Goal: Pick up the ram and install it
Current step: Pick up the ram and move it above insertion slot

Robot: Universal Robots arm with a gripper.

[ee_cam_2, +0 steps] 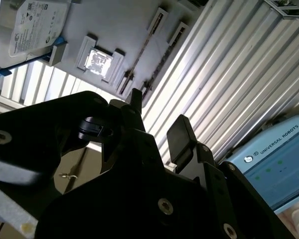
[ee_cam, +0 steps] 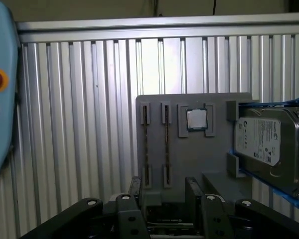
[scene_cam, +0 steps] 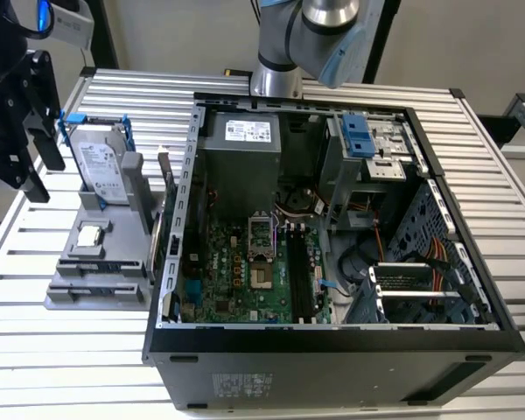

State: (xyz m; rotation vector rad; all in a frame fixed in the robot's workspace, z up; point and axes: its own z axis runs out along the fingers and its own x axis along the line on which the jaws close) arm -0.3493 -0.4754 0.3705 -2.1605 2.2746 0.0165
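My gripper (ee_cam: 164, 199) hangs open, empty. The ram (ee_cam: 166, 144) is just a thin line in the tray (scene_cam: 96, 262), nine o'clock of the case (scene_cam: 332, 372).

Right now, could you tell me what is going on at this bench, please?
A robot arm's gripper hovers open and empty above the grey holder, where the ram stands edge-on in its slots beside the processor and hard drive. Nothing has been picked up yet. The open computer case sits alongside.

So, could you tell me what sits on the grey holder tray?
On the grey holder tray: two ram sticks on edge in slots, a processor chip and a hard drive. The open fingers cover part of one edge.
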